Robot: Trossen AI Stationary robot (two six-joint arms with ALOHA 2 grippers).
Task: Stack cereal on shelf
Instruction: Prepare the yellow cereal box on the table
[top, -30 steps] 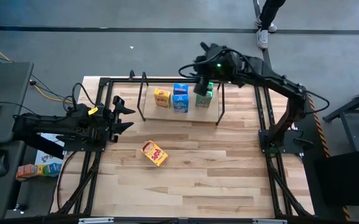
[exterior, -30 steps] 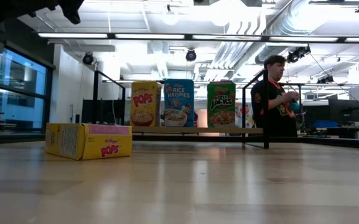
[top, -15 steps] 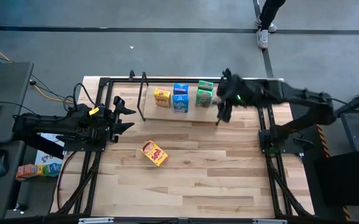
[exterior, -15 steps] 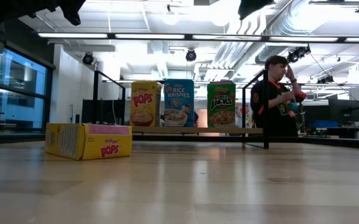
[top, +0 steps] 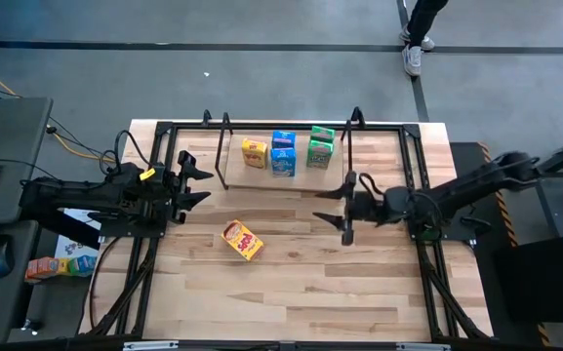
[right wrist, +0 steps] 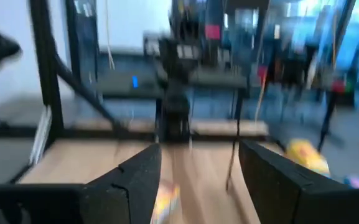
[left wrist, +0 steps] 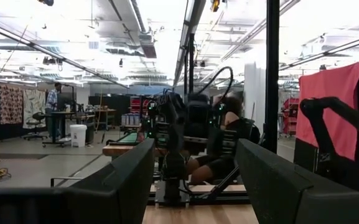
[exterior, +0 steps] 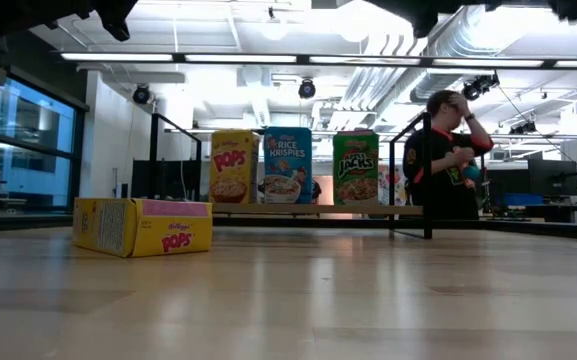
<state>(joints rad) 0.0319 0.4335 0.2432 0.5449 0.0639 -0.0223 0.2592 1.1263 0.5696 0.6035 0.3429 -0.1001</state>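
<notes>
Five cereal boxes (top: 283,152) on shelf (top: 224,154), one yellow box (top: 242,240) on table (top: 301,283).

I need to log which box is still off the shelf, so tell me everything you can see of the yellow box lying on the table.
The yellow box is a small cardboard cereal carton, yellow with a pink-red top face and red "POPS" lettering. It lies flat on its broad side on the wooden table, turned at an angle to the table's edges, in front of the shelf and apart from it. Only the table touches it; neither end effector is near enough to touch it. It looks closed and undamaged.
</notes>
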